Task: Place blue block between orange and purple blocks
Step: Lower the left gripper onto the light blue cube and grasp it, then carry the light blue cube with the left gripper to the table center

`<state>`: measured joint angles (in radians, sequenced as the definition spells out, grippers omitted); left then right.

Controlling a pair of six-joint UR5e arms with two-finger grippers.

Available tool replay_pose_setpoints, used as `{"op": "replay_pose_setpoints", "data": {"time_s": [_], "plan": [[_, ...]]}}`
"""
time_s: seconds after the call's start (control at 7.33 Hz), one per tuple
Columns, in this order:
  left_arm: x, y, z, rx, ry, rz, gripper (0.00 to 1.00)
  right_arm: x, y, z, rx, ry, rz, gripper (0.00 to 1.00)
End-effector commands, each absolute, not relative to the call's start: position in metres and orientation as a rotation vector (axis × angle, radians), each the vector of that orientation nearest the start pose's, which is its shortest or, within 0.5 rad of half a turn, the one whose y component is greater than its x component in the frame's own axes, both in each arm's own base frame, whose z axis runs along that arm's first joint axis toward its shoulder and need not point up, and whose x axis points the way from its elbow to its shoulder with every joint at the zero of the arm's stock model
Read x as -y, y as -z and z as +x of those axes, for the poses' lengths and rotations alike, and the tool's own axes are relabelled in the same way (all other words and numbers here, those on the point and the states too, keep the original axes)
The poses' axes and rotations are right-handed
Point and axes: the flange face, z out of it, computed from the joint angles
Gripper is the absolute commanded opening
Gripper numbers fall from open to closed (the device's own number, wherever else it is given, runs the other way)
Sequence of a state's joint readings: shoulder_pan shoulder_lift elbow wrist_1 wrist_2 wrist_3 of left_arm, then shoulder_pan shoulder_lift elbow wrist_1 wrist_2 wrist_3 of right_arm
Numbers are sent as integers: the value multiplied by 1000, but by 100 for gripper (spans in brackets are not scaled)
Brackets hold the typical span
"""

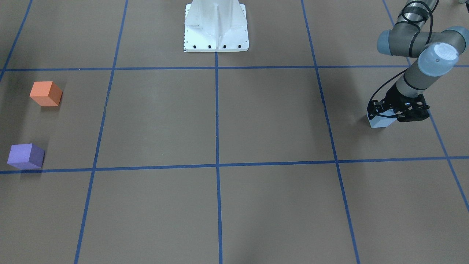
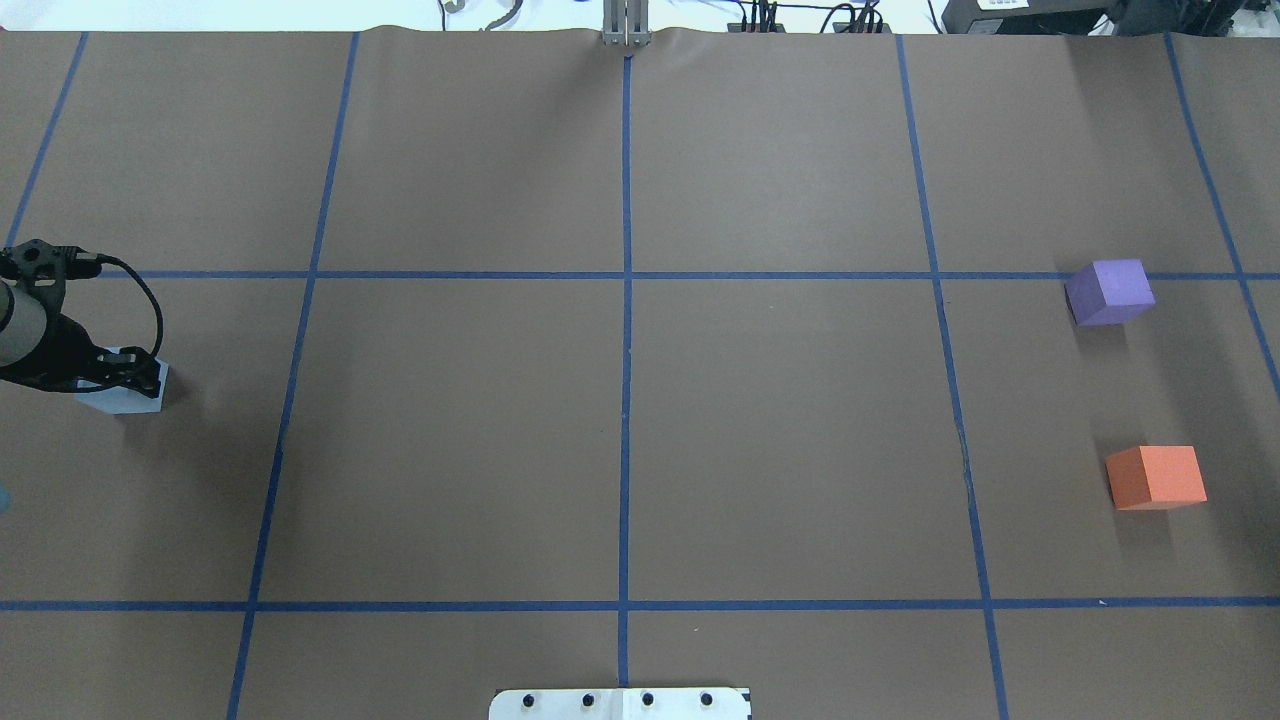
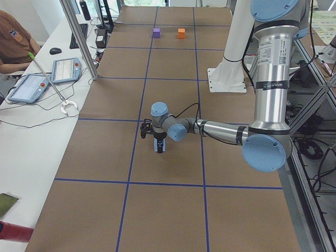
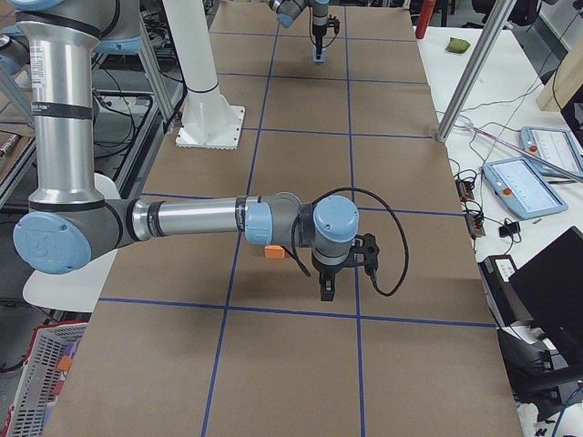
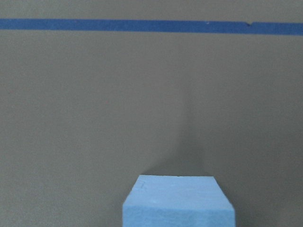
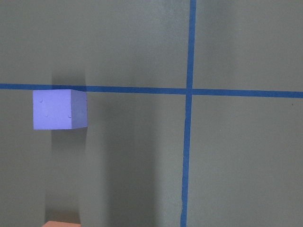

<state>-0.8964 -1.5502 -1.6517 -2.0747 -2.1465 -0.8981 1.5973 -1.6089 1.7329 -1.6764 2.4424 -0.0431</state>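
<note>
Blue block (image 1: 379, 123) seemingly pinched by left pincer (image 1: 383, 116); right pincer (image 4: 326, 289): empty, cannot tell whether open or closed.

Brown paper tabletop (image 2: 450, 450) marked into squares with blue tape (image 2: 626, 400). Alongside, a white bench (image 3: 26, 152) holds two tablets (image 3: 65, 70), a mouse (image 3: 55, 51), cables and a metal post (image 3: 79, 35).

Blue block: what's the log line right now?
left end effector: at blue block, grip unclear | orange block, purple block: apart

Silver tubes (image 3: 270, 79), pale-blue joint caps (image 3: 266, 153), black cable (image 4: 393, 238)
</note>
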Motion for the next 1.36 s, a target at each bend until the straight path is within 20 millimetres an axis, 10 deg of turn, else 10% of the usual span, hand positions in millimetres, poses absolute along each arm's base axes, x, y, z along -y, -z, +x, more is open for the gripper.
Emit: {"op": "replay_pose_setpoints", "data": {"time_s": [0.0,0.68,0.82,1.23], "plan": [[445,-541,255,-830,42,-60,0,472,-598,69,870,26,53,100],[498,-298,312,-835,53,-59,0,473,-576,70,867,34,89,100],[488,-257,354,-870,64,-86,0,489,-549,71,866,57,141,100],[516,-139,509,-844,129,-98,0,478,-571,69,879,38,97,100]]}}
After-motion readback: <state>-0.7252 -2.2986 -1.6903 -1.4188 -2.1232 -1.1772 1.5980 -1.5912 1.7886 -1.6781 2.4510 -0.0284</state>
